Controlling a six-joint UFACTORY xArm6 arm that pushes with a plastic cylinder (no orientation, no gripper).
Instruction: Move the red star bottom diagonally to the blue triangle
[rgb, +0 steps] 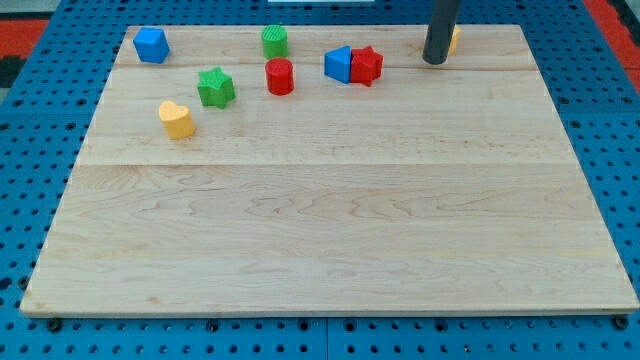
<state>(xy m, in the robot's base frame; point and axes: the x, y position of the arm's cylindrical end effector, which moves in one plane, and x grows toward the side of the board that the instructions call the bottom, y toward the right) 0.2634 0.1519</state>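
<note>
The red star (367, 65) lies near the view's top, right of centre, touching the right side of the blue triangle (339, 64). My tip (434, 61) is the lower end of a dark rod at the view's top right. It stands to the right of the red star, apart from it by about one block's width. A yellow block (453, 39) shows partly from behind the rod.
A red cylinder (280, 76) and a green star (215, 87) lie left of the blue triangle. A green cylinder (275, 41) sits at the top. A blue block (151, 44) is at the top left. A yellow heart (177, 119) lies further left and lower.
</note>
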